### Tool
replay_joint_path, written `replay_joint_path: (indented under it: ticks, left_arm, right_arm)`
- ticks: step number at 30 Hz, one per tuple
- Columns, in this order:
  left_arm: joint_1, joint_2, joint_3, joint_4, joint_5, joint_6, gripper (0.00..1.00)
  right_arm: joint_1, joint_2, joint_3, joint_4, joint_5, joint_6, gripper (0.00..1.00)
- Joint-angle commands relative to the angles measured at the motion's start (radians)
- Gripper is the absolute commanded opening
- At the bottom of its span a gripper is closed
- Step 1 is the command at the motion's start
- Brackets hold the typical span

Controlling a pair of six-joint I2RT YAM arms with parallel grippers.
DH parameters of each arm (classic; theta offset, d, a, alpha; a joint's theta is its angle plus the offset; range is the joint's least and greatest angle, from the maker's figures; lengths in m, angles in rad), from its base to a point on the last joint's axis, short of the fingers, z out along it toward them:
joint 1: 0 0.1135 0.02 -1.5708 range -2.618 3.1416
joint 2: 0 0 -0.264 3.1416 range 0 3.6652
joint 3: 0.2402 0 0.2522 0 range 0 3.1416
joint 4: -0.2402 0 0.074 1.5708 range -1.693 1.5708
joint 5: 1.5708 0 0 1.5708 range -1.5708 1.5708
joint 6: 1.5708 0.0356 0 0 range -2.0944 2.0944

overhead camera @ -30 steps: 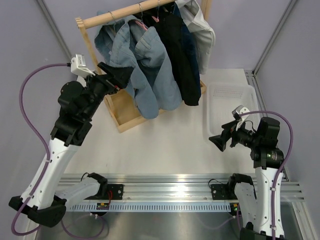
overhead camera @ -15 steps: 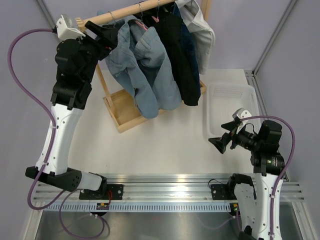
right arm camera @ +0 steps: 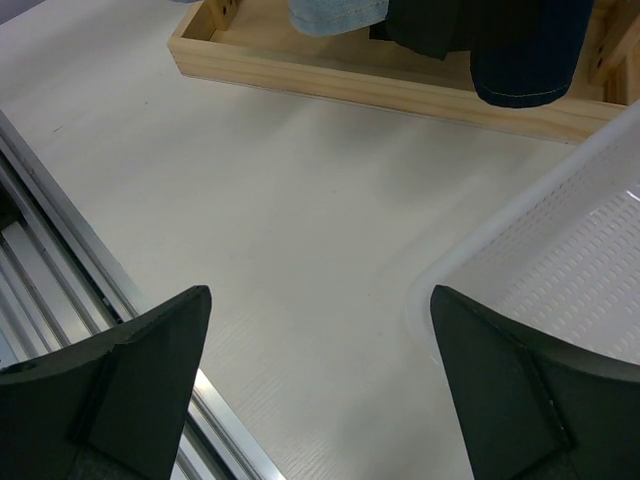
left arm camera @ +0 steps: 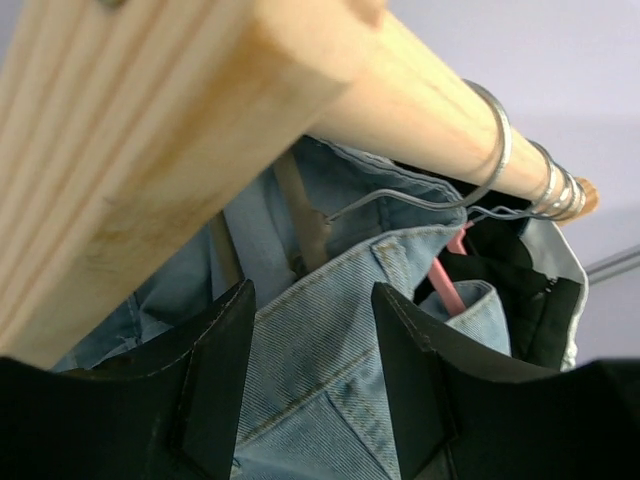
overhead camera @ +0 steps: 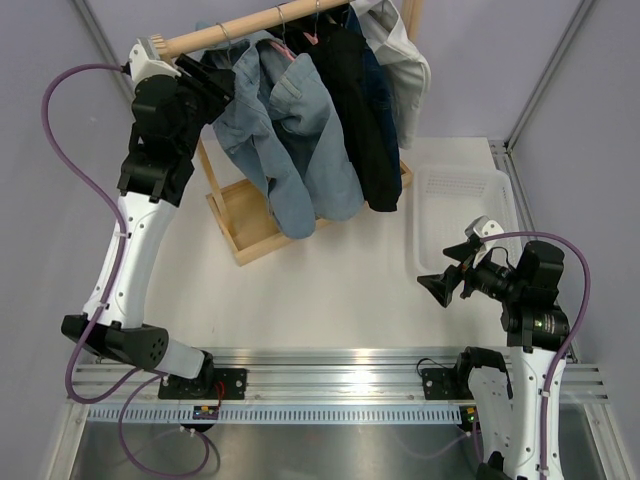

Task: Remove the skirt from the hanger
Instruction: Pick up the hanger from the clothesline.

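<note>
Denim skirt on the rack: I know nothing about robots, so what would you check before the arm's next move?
1. Left pincer astride the skirt waistband: not ok.
2. Firm grip on the cloth: not ok.
3. Hanger hooked on the rod: ok.
4. Right pincer open, away from the rack: ok.
5. Skirt off the hanger: not ok.

Left gripper (overhead camera: 222,80) sits at the denim skirt (overhead camera: 242,115) hanging from the rail (overhead camera: 250,26) (right gripper (overhead camera: 437,287) hovers well apart).
</note>
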Motion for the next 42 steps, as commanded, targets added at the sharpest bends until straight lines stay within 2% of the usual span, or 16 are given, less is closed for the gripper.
replay_joint_path:
  ticks: [1,4,9,23,29,36,42]
  left_arm:
    - [-0.017,-0.023,-0.037,0.094,-0.103,0.014,0.53]
    - [-0.034,-0.022,-0.056,0.119,-0.143,0.013,0.53]
    - [-0.034,0.02,-0.044,0.125,-0.134,-0.04,0.54]
    - [-0.008,0.104,0.045,0.16,-0.109,-0.187,0.55]
    - [-0.008,0.132,0.074,0.154,-0.152,-0.207,0.54]
    - [-0.037,0.158,0.078,0.181,-0.246,-0.152,0.54]
    - [-0.106,0.184,0.079,0.246,-0.362,-0.017,0.5]
  right_arm:
    - [0.002,-0.012,-0.003,0.037,0.0,-0.002,1.0]
    - [0.002,-0.015,-0.003,0.037,-0.003,-0.002,0.99]
    - [0.002,-0.015,-0.003,0.034,-0.006,-0.005,1.0]
    - [0.002,-0.019,-0.002,0.021,-0.014,-0.017,0.99]
    - [0.002,-0.019,0.0,0.021,-0.018,-0.017,0.99]
    - [0.002,-0.019,0.001,0.017,-0.024,-0.018,0.99]
    - [0.002,-0.019,0.004,0.013,-0.028,-0.018,1.0]
